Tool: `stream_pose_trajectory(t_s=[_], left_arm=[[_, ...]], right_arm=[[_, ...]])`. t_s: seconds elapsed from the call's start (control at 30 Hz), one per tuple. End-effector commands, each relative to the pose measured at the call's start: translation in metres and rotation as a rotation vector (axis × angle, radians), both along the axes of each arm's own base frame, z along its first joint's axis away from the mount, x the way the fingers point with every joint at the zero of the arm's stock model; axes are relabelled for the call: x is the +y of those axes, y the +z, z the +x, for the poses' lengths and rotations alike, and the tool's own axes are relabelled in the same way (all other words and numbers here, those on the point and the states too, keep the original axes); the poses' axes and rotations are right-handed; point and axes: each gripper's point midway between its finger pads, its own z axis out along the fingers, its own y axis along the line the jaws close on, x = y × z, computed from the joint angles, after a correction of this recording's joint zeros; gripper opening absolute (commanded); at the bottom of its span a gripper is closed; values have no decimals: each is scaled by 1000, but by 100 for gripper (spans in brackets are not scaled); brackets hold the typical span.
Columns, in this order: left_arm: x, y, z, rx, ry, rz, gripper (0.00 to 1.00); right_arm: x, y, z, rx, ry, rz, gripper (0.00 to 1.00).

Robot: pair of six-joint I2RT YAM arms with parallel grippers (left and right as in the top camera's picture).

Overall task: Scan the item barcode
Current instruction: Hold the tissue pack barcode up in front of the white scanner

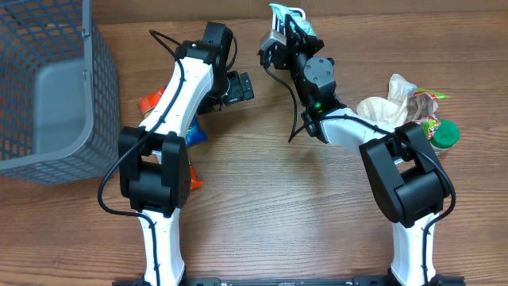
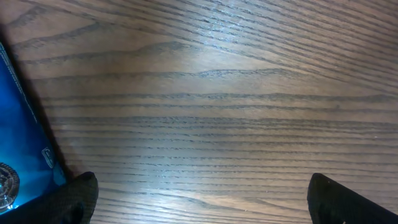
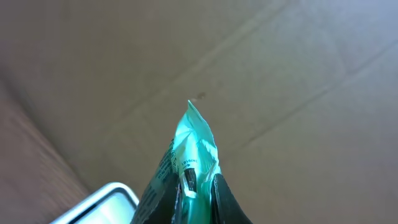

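My right gripper [image 1: 284,33] is raised at the table's far edge and shut on a teal-green snack packet [image 1: 287,16]. In the right wrist view the packet [image 3: 196,143] sticks up from between the dark fingers [image 3: 227,208], with its crimped tip pointing at a brown cardboard surface. Small print and a dark patch show on its seam. My left gripper [image 1: 240,86] hovers open over bare wood left of it. In the left wrist view only its two fingertips [image 2: 74,199] show, with nothing between them. A blue packet [image 2: 18,124] lies at the left edge.
A grey mesh basket [image 1: 48,87] stands at the far left. Orange and blue packets [image 1: 151,103] lie under the left arm. A crumpled paper bag [image 1: 389,107], snack packets and a green-lidded jar [image 1: 444,135] sit on the right. A white-rimmed object [image 3: 106,202] shows beside the right fingers.
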Motion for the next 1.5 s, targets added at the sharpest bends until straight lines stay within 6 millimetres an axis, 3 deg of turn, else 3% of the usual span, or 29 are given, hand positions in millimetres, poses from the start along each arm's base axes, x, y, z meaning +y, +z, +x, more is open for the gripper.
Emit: stream_pose_trajectory(t_s=[0.0,0.27,0.47,0.77,0.97,1.1,1.3,1.47], left_arm=[[-1,7,4,-22,-9,0,100],[-1,7,4,-22,-9,0,100],[-1,7,4,-22,-9,0,100],[-1,7,4,-22,-9,0,100],[-1,7,4,-22,-9,0,100],[-1,7,4,-22,-9,0,100],[-1,7,4,-22,-9,0,100],[-1,7,4,-22,-9,0,100]], right_arm=[[4,12,0,1,51,83,4],[4,-9,5,27,75,71,4],[-8,-26,25,13,47,10,4],[-4,10,38,-97,53,52,4],[0,22,39,-122,82,55,4],[-1,21,40,-121,90,51,4],[-3,0,45,-41,102,20,4],[-10,0,48,-38,91,23,4]])
